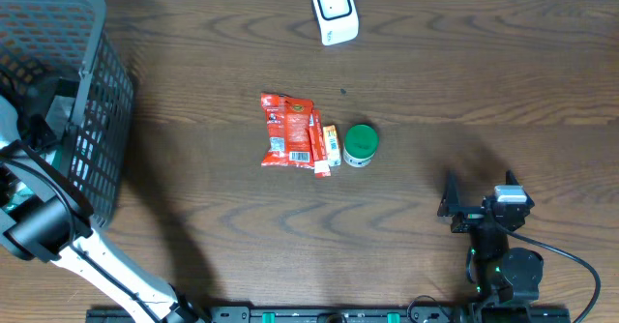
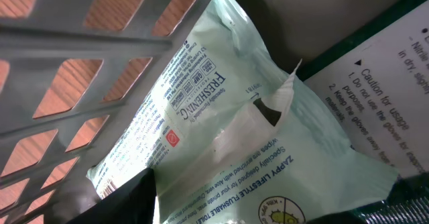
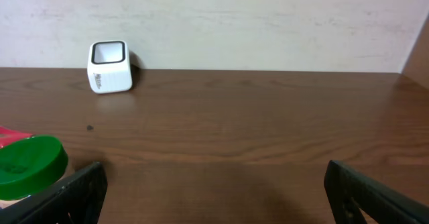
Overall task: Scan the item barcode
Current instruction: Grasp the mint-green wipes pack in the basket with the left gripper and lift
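In the left wrist view a pale green pack of flushable wipes [image 2: 221, 110] lies inside the grey basket [image 2: 80, 36], its printed back facing the camera. My left gripper [image 2: 234, 214] has the pack between its fingers, and the left finger [image 2: 127, 197] rests against it. Whether the jaws clamp it does not show. From overhead the left arm [image 1: 44, 221] reaches into the basket [image 1: 106, 101] at the far left. The white scanner [image 1: 335, 11] stands at the table's back edge. My right gripper [image 1: 481, 190] hovers open at the front right, nothing between its fingers [image 3: 80, 190].
A red snack packet [image 1: 287, 130], a small orange box [image 1: 331, 144] and a green-lidded jar [image 1: 361, 144] lie mid-table. A white box printed with caution text [image 2: 382, 76] sits beside the wipes in the basket. The scanner [image 3: 109, 66] and the jar [image 3: 30, 163] show in the right wrist view.
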You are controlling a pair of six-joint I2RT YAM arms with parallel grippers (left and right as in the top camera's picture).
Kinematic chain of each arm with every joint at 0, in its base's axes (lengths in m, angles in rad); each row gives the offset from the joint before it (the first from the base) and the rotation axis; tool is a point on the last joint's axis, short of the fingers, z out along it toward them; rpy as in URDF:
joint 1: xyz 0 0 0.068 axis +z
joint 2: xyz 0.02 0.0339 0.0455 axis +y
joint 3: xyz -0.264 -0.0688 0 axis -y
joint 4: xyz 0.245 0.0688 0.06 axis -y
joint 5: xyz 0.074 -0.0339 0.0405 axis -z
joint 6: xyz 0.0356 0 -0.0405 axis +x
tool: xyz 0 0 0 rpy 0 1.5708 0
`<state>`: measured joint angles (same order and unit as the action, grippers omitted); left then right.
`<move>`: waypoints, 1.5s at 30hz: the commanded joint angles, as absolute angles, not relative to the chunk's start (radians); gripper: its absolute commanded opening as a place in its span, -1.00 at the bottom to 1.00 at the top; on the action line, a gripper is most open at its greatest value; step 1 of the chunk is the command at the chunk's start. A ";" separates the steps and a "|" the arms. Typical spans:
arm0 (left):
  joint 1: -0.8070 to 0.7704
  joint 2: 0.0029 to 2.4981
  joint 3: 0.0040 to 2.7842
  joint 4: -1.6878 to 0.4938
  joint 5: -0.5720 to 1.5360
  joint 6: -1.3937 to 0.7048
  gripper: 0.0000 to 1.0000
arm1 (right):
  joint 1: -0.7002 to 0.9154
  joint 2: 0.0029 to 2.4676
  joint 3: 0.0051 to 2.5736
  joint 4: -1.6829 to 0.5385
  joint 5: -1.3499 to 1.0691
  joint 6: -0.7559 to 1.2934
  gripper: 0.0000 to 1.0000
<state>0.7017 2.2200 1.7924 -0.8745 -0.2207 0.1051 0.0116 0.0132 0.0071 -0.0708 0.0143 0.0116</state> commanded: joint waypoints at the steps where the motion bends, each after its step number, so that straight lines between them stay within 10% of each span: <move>1: 0.707 2.252 1.768 -0.856 -0.168 0.097 0.16 | 0.013 0.013 0.006 -0.075 0.009 0.022 0.99; 16: 0.707 2.184 1.748 -0.804 -0.170 0.116 -0.84 | 0.013 0.013 0.006 -0.075 0.009 0.022 0.99; 33: 0.656 1.625 1.758 -0.748 -0.175 0.009 -0.86 | 0.013 0.013 0.006 -0.075 0.009 0.022 0.99; 45: 0.223 1.298 1.758 -1.002 -0.175 -0.280 -0.85 | 0.013 0.013 0.006 -0.075 0.009 0.022 0.99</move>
